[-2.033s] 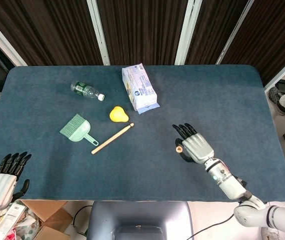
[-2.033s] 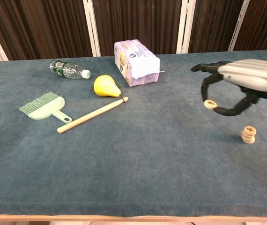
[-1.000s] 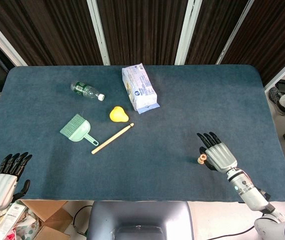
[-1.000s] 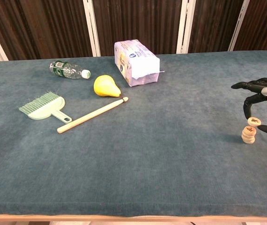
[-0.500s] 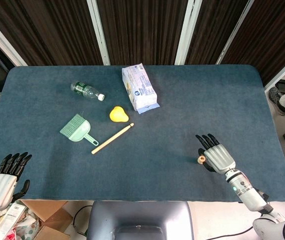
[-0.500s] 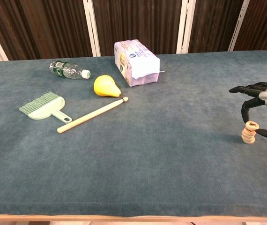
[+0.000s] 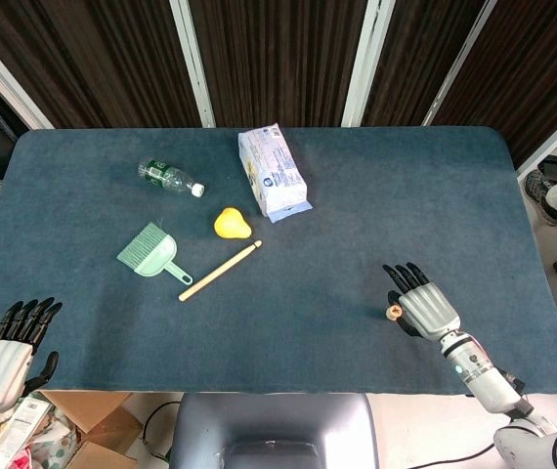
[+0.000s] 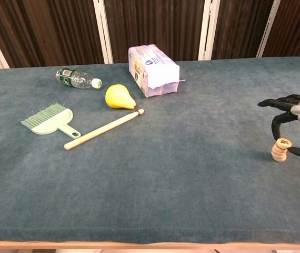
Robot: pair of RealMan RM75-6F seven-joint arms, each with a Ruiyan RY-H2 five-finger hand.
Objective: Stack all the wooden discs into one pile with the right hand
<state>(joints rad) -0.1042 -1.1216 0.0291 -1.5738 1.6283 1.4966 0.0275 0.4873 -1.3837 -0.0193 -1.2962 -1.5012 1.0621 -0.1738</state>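
- Wooden discs (image 8: pixel 279 151): small round pale pieces stacked in one short pile, lower right of the fuzzy blue table (image 8: pixel 192 174).
- Right hand (image 8: pixel 296 125) curls around the top disc, fingertips apparently pinching it.
- Left hand (image 7: pixel 5 354), lower left corner, hangs loose and holds nothing.

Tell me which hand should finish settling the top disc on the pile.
Right. The right hand is already at the pile of wooden discs, fingers around the top one. The left hand sits off the table's near-left corner, far from the pile.
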